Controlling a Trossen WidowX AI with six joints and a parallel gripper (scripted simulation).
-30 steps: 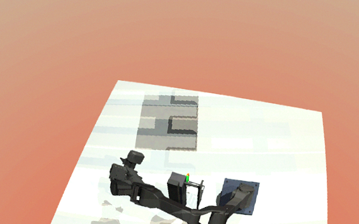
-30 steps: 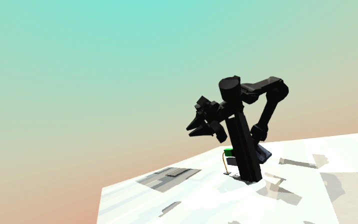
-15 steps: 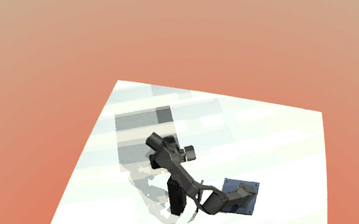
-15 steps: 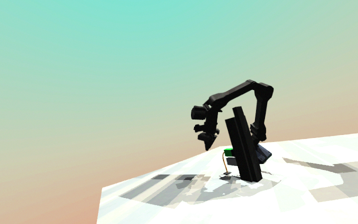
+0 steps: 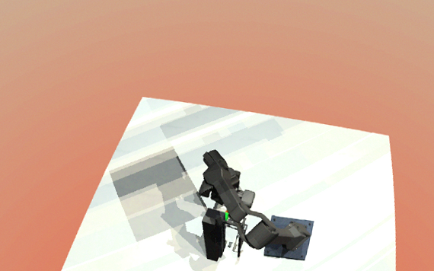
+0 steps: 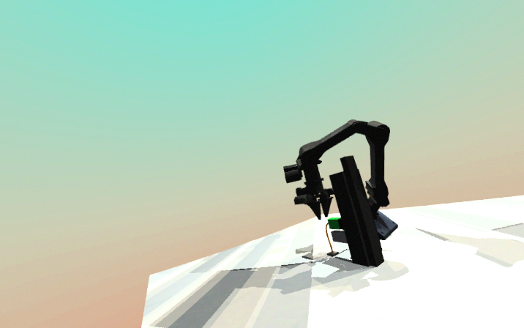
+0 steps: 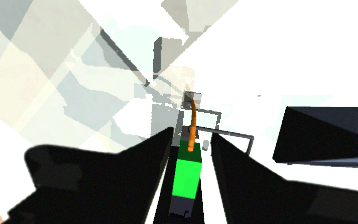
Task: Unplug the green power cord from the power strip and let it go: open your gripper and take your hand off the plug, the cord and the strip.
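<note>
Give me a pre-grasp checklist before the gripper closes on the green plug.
1. Bright green box-shaped plug seated in the tall black power strip: ok.
2. Black parallel-jaw gripper above the plug, not touching: ok.
3. Plug lined up in the gap between the fingers, wrist view: ok.
4. Jaws partly apart, nothing held: ok.
5. Gap wider than the plug: cannot tell.
6. Thin orange cord hangs below, away from the fingers: ok.

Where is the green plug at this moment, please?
In the exterior view, the green plug sits in the left face of the upright black power strip, just below the gripper; the wrist view shows it between the fingers, not yet gripped.
</note>
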